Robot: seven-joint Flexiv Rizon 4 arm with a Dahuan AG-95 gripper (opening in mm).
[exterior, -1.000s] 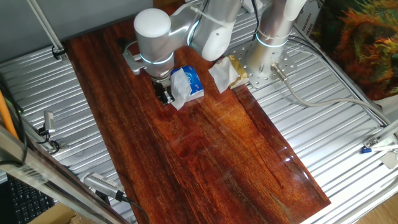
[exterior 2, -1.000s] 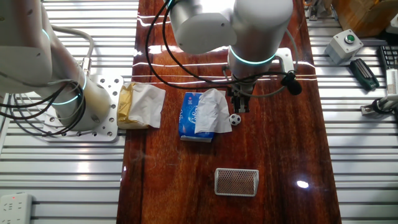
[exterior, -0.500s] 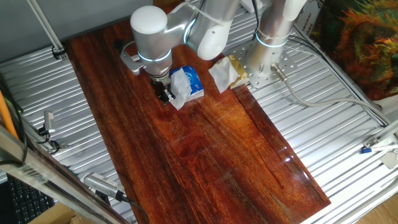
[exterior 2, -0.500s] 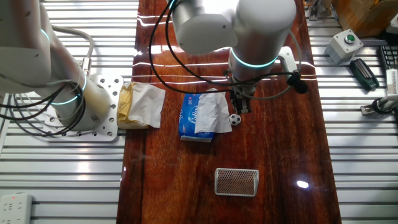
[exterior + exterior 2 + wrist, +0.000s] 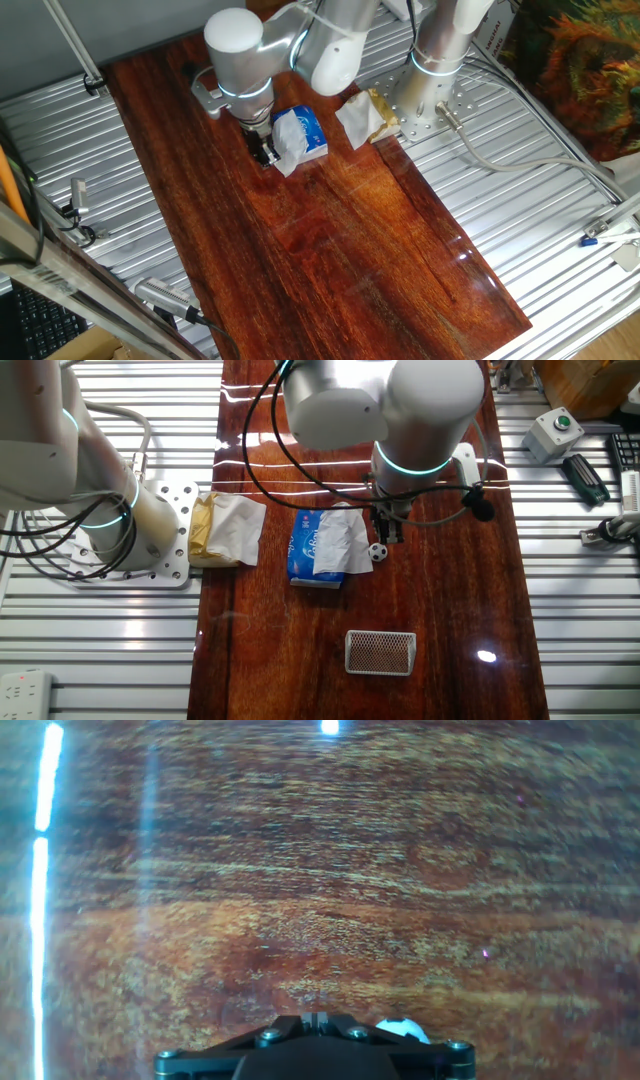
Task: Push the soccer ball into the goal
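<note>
My gripper is cut off by the hand view's bottom edge, hiding most of the soccer ball; wood grain looks blurred.

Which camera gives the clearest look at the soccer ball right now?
The other fixed view: the soccer ball sits in plain sight on the wood, beside the tissue packet and just below the gripper. The hand view catches only a white sliver at its bottom edge. In one fixed view, the gripper hides it.
</note>
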